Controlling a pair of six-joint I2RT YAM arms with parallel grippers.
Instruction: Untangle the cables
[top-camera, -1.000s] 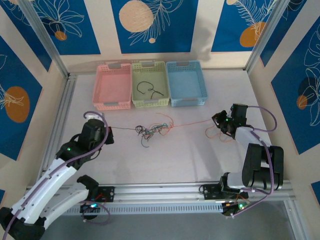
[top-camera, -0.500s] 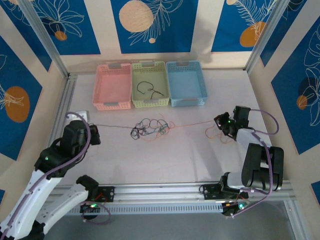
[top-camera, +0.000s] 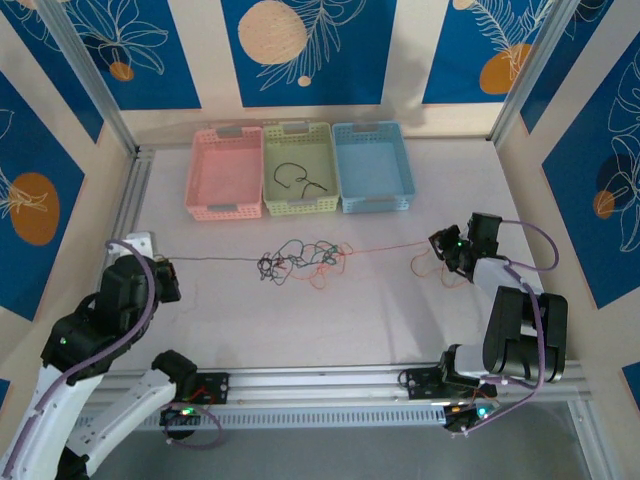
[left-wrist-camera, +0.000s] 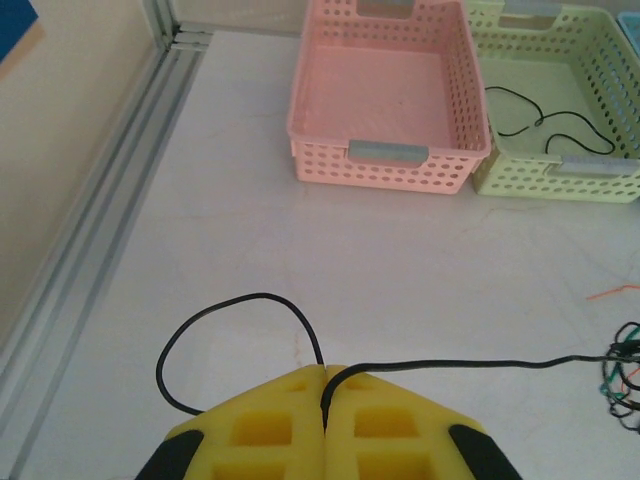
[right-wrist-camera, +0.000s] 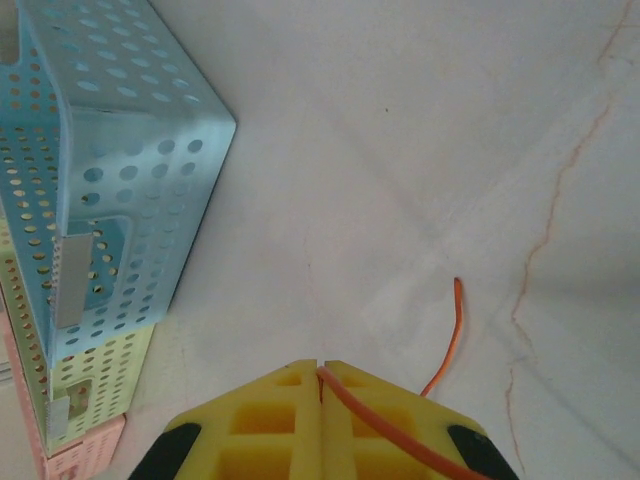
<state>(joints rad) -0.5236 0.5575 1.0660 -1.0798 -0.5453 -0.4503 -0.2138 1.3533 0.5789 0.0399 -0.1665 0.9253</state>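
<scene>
Two arms held the cables (top-camera: 300, 262) taut, tangle lying mid table (top-camera: 380, 310).
Left gripper (left-wrist-camera: 325, 372) clenched a black wire (left-wrist-camera: 450, 364), right gripper (right-wrist-camera: 321, 365) an orange wire (right-wrist-camera: 455, 320); a slow, even outward pull looked likeliest to loosen it.

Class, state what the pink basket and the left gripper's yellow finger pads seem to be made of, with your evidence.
Pink basket: likely moulded plastic, matte; uniform colour, regular rows of holes. Yellow pads: probably foam or soft rubber; dull surface, square recesses.
</scene>
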